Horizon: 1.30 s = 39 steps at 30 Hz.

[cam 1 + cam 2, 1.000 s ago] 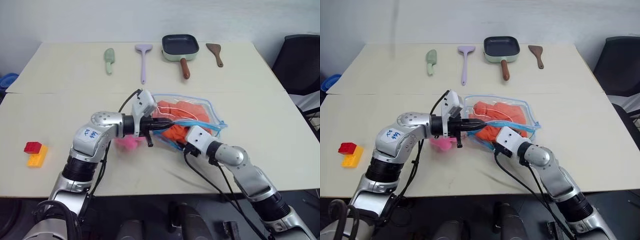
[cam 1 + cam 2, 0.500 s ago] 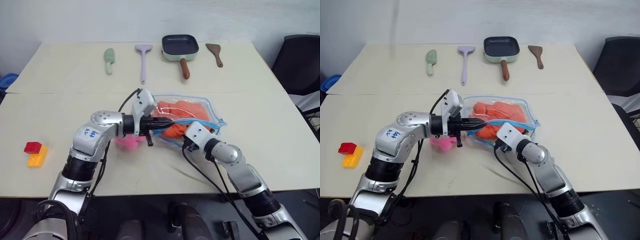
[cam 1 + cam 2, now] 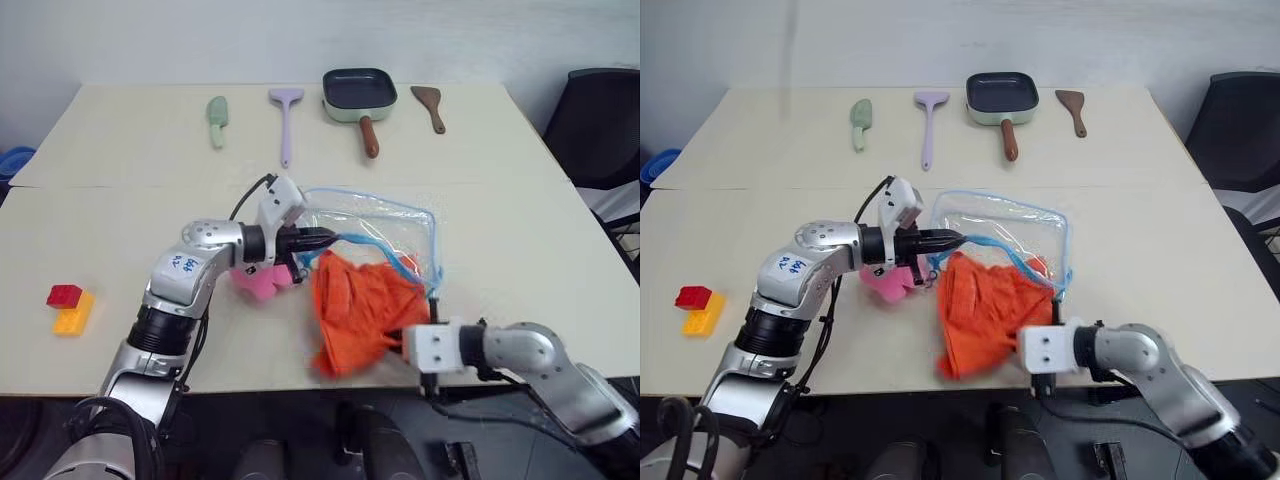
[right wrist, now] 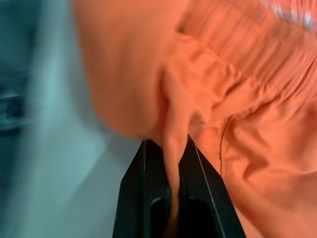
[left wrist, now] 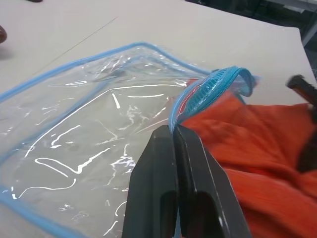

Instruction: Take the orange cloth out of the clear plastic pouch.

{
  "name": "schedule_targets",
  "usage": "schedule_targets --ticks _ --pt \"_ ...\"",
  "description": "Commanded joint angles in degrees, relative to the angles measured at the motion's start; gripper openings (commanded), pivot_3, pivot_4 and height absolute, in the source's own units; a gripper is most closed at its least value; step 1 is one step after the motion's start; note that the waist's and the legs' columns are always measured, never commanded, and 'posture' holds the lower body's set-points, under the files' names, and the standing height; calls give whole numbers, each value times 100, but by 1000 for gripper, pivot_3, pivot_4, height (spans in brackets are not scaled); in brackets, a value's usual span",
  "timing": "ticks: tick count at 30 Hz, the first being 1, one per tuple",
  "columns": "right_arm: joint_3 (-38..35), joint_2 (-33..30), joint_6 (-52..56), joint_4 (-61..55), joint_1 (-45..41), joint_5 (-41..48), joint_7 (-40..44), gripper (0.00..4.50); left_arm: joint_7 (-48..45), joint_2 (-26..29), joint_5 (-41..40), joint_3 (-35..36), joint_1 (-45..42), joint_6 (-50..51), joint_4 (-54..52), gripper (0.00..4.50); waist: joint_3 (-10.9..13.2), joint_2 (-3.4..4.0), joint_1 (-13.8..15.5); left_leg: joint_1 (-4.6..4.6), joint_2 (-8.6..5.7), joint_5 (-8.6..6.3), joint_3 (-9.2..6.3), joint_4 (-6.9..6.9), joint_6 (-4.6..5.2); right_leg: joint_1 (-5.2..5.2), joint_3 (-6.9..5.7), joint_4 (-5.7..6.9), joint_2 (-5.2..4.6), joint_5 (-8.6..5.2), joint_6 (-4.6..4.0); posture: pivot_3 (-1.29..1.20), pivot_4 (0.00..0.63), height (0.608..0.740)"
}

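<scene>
You're mid-extraction: your right hand [image 4: 166, 148] is clamped on a fold of the orange cloth [image 3: 355, 305], most of which now lies on the counter [image 3: 130, 150] in front of the clear plastic pouch [image 3: 365, 222] — one corner looks caught at the blue rim. Your left hand [image 5: 174, 134] is closed on that rim, anchoring it. Next, I'd judge, pull the cloth clear to the right, onto the open counter.

Clear plastic pouch [image 5: 89, 144]: glossy, see-through film, creased, with a light blue woven-looking rim. Orange cloth [image 3: 355, 305]: soft matt fabric, finely ribbed, much folded. Left pincer [image 5: 174, 135] fingers [image 5: 153, 193]: smooth black plastic, slightly shiny. Table [image 3: 130, 160]: matt, pale, smooth.
</scene>
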Motion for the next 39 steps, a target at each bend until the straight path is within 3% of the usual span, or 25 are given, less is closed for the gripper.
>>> schedule_targets --ticks 1,7,12,15,17,21,26,30,35,39 --pt "-765 -590 -131 -422 455 412 460 24 53 59 189 18 -95 -282 62 0 -1 3 28 -1 -1 0 -1 0 0 -1 0 2 -3 0 0 0 150 740" --pt "-2466 -1091 -475 234 1480 444 675 24 -222 420 357 -8 86 -569 -69 0 2 -2 114 0 -1 0 1 0 0 -1 0 -2 -1 0 0 0 150 740" --pt "-3323 -981 -675 1433 1554 269 327 24 -760 721 77 -84 415 -565 -739 0 2 -2 116 1 0 0 5 1 1 0 4 0 -3 0 1 0 150 740" --pt "-3435 -740 -825 2454 1097 102 -329 24 -1055 847 104 -297 654 -710 -1137 0 1 -3 108 0 0 0 7 1 1 -1 5 -1 -3 0 0 0 150 740" --pt "-3505 -365 -347 2737 704 324 -787 24 -1263 948 187 -474 796 -880 -1337 0 0 -1 104 3 -1 0 10 0 1 0 9 0 -4 0 0 0 150 740" --pt "-3543 307 774 2647 282 703 -1384 24 -1457 1115 395 -725 934 -1153 -1486 0 -1 7 96 8 4 3 13 -1 -7 -4 15 11 -1 -3 -7 0 150 740" --pt "-3423 769 1539 2022 399 938 -1681 24 -1399 1130 526 -761 923 -1221 -1386 0 -4 15 105 7 3 3 12 0 -7 -4 16 13 -2 -4 -7 0 150 740" --pt "-3465 822 1681 1983 543 862 -1802 24 -1364 1155 579 -760 960 -1198 -1352 0 -4 15 104 7 3 3 11 0 -6 -4 15 13 -2 -4 -7 0 150 740" --pt "-3818 749 1787 2866 270 788 -2311 24 -1364 1176 628 -729 979 -1245 -1310 0 -4 15 102 7 2 2 12 0 -3 -4 16 13 -2 -4 -7 0 150 740" --pt "-4243 1030 2459 2987 -150 1225 -2853 24 -1322 1140 662 -720 974 -1261 -1333 0 -4 15 105 6 2 3 11 0 -1 -4 16 13 -4 -3 -7 0 150 740"
